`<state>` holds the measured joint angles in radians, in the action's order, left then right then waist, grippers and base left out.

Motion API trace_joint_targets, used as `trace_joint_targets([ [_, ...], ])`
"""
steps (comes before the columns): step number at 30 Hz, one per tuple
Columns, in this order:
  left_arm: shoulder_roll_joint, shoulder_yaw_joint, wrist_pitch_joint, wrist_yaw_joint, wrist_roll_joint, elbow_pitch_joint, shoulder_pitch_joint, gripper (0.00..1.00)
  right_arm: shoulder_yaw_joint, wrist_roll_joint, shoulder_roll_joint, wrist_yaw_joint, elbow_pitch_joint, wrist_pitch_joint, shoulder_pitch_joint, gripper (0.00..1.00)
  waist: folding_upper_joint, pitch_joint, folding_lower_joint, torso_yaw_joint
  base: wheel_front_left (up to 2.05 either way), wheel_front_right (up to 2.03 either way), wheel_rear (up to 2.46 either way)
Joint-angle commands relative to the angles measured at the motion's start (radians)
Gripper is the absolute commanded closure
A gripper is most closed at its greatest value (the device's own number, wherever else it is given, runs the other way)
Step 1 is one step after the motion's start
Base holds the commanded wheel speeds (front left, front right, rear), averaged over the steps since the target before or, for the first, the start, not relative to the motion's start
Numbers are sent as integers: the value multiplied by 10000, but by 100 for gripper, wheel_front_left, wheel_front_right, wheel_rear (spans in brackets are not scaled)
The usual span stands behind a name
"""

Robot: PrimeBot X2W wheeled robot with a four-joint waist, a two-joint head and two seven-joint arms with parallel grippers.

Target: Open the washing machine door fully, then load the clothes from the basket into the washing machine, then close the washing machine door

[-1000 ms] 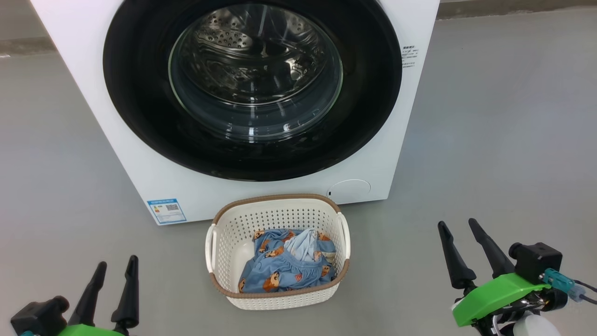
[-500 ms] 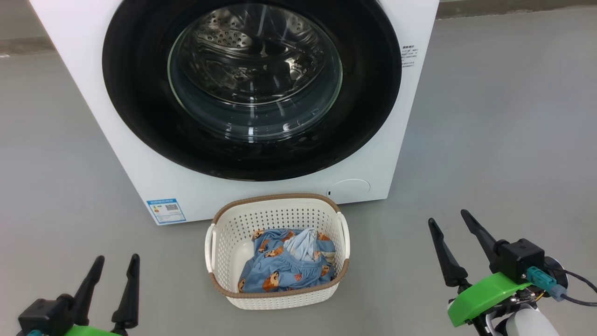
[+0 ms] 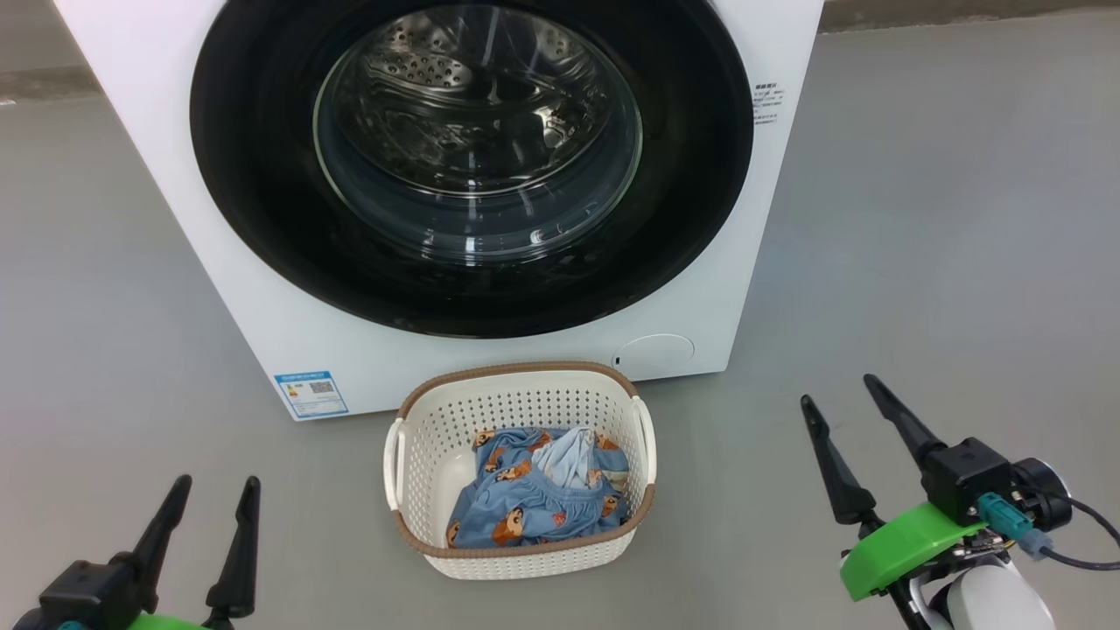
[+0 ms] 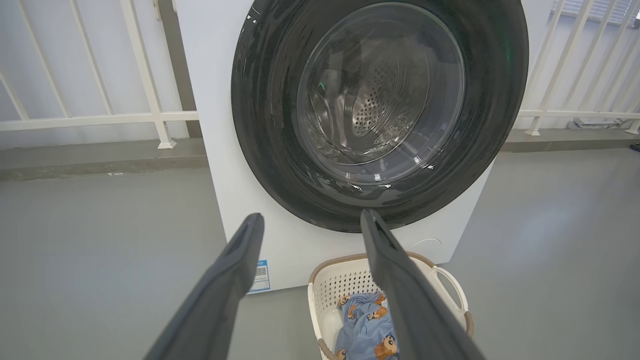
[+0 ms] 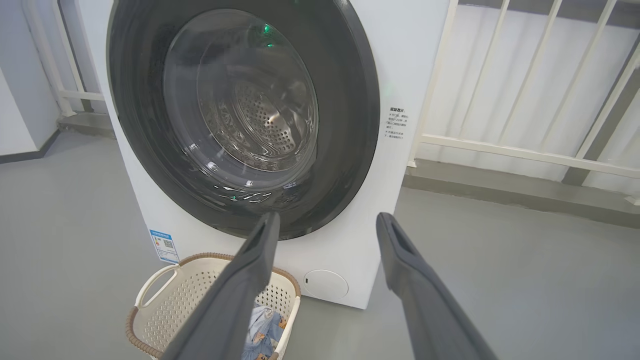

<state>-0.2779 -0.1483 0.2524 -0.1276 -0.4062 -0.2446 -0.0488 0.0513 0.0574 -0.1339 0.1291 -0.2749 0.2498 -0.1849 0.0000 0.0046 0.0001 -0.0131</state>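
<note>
A: Forward creeps the right gripper point(image 3: 837, 390), the left gripper point(image 3: 218, 481) keeps its height; both spread, empty
B: And the washing machine door point(image 3: 262, 175) stays shut, the clothes point(image 3: 534, 507) lie in the basket point(image 3: 516, 372); opening comes first

left tool point(image 3: 218, 479): spread wide, empty | right tool point(image 3: 837, 388): spread wide, empty

You're seeing long, dark, tapering fingers point(image 3: 836, 468) on the left gripper point(image 3: 219, 479) and right gripper point(image 3: 836, 389), each above a bright green mount point(image 3: 901, 547). The right wrist has a black box point(image 3: 958, 468), a teal connector point(image 3: 1002, 516) with a black cable point(image 3: 1081, 560), and a white forearm point(image 3: 989, 605).
</note>
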Motion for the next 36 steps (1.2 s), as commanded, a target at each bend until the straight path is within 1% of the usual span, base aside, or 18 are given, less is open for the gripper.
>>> trace_joint_targets([
  [1, -243, 406, 93, -31, 32, 162, -524, 0, 155, 73, -6, 16, 286, 120, -296, 0, 0, -2, -1, 4, 0, 0, 0],
  [24, 97, 963, 93, -31, -18, -467, -603, 0, -574, 911, 478, 16, -145, 120, -208, 0, 0, -18, -1, 18, 0, 0, 0],
  [36, 290, 1299, 93, -31, 163, -882, -664, 0, -1067, 679, 624, 16, -531, 120, -325, 0, 0, -37, -1, 44, 0, 0, 0],
])
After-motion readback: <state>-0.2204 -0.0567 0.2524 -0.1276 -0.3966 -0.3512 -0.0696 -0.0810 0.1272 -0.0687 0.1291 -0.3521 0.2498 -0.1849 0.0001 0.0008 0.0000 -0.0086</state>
